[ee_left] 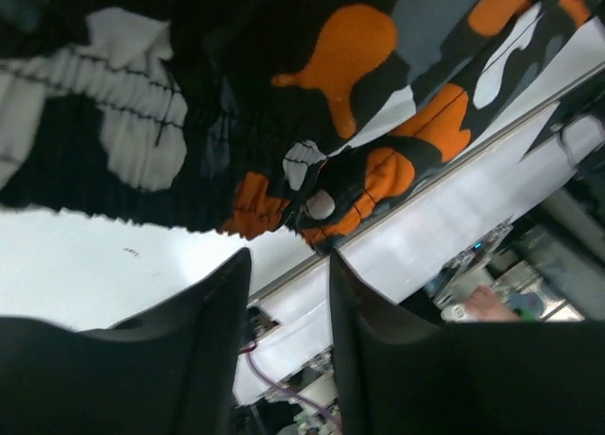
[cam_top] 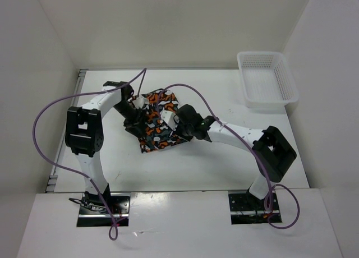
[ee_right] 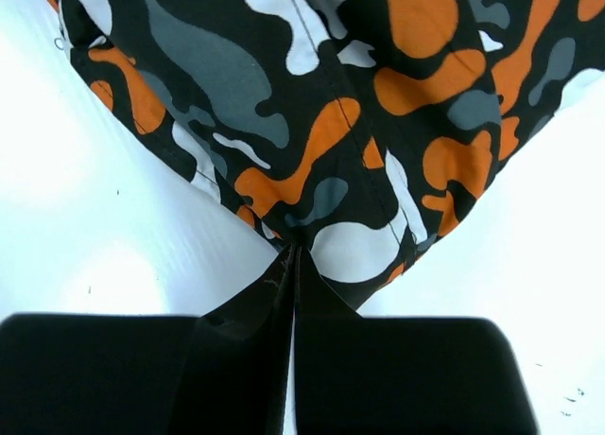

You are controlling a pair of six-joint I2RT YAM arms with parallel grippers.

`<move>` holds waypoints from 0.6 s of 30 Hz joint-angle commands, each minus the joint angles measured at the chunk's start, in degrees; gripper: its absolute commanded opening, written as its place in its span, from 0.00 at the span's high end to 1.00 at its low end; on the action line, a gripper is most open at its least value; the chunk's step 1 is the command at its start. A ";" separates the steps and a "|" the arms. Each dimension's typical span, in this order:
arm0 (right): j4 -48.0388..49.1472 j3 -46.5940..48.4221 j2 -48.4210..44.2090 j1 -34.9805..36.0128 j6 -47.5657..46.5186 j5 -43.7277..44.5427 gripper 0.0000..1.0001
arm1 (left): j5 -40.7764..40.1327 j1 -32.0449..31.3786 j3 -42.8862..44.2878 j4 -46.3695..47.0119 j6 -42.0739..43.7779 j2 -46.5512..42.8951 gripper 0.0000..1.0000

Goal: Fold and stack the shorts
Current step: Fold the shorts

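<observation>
Shorts (cam_top: 160,120) lie near the middle of the table (cam_top: 224,162), bunched between the two wrists. The white mesh basket (cam_top: 268,81) stands well apart at the far right.

Right jaws: clenched on a pointed corner of the printed fabric. In the right wrist view the hem runs straight into the closed tips, and the rest fans away over the table.

Left jaws: released, with a clear gap between the tips and nothing in it. The gathered waistband (ee_left: 123,104) and an orange-blotched edge hang just beyond them.

We judge a fold to be under way, with no stack started.

Risks we note:
- The right grip appears to hold only the tip of the corner. A quick pull could slip it free and drop the flap short.
- With the left jaws holding nothing, no other part of the cloth is pinned. The whole garment may drag after the right arm (cam_top: 241,134) instead of creasing.
- The left tips sit close to the elastic. Closing blindly could take several layers and skew the fold.
- The purple cable (cam_top: 193,92) arcs beside the far edge and could brush the cloth.
</observation>
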 commanded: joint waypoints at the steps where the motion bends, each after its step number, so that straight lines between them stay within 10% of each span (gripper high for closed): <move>1: -1.17 -0.38 -2.47 -0.01 -2.41 -0.90 0.97 | 3.70 -0.07 1.30 -0.43 0.23 -0.90 0.52; 11: -1.70 -0.13 -12.04 -0.01 -2.52 -3.61 0.68 | 8.28 5.55 10.70 0.77 0.23 -3.81 0.15; 18: 3.03 2.60 -8.49 0.87 4.43 -11.70 0.72 | 2.75 6.08 8.52 13.17 0.23 1.71 0.00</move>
